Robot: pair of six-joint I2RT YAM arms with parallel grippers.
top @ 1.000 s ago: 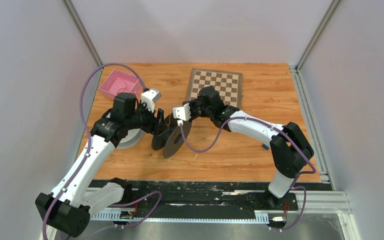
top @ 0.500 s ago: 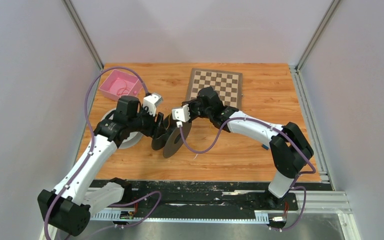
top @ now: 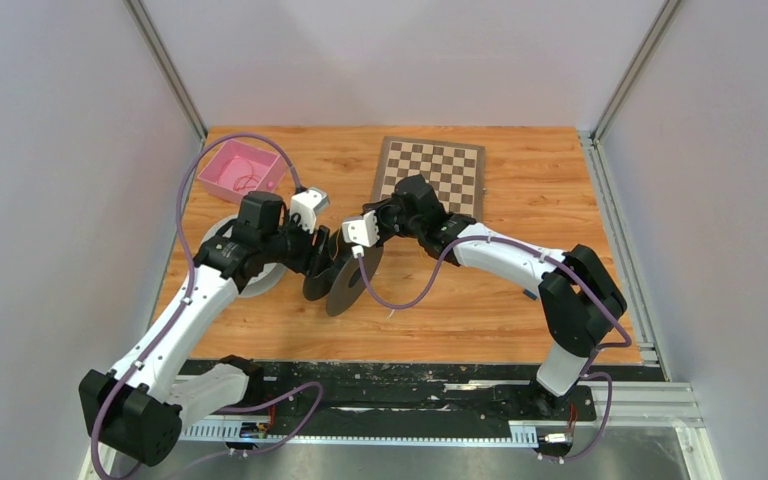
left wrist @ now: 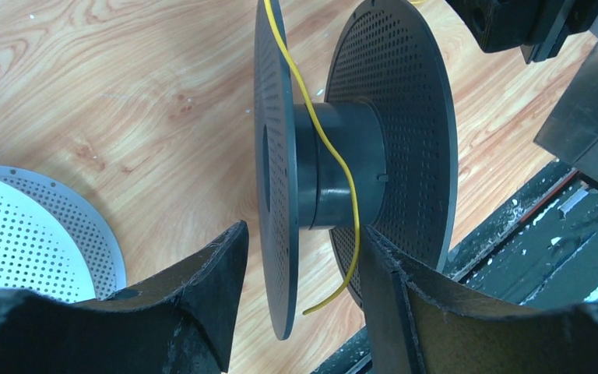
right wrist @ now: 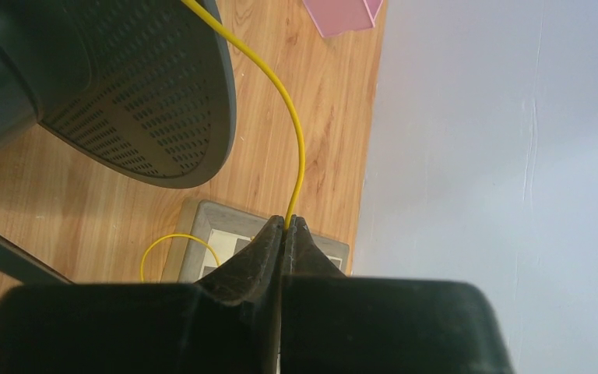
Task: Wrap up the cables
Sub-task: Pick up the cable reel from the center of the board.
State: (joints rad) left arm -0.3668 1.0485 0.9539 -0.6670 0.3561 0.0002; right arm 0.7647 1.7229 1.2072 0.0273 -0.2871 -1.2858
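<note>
A black spool (top: 345, 275) stands on edge mid-table. A pale yellow cable (left wrist: 335, 156) runs over its hub (left wrist: 341, 175) and ends loose below it. My left gripper (left wrist: 302, 234) is open. Its fingers straddle the spool's near flange, one outside it and one beside the cable. My right gripper (right wrist: 288, 222) is shut on the yellow cable (right wrist: 300, 148), which arcs from its tips to the spool (right wrist: 124, 93). A slack loop of it lies over the chessboard (right wrist: 226, 234). A thin reddish cable (top: 248, 181) lies in the pink tray (top: 222, 172).
A white perforated spool (top: 250, 275) lies flat under the left arm, and the left wrist view shows it (left wrist: 39, 226). The chessboard (top: 440, 170) sits behind the right arm. Grey walls close in the left, back and right sides. A metal rail runs along the table's near edge.
My left gripper has moved down a little, and its jaws have narrowed a little. The right gripper has stayed shut on the yellow cable.
</note>
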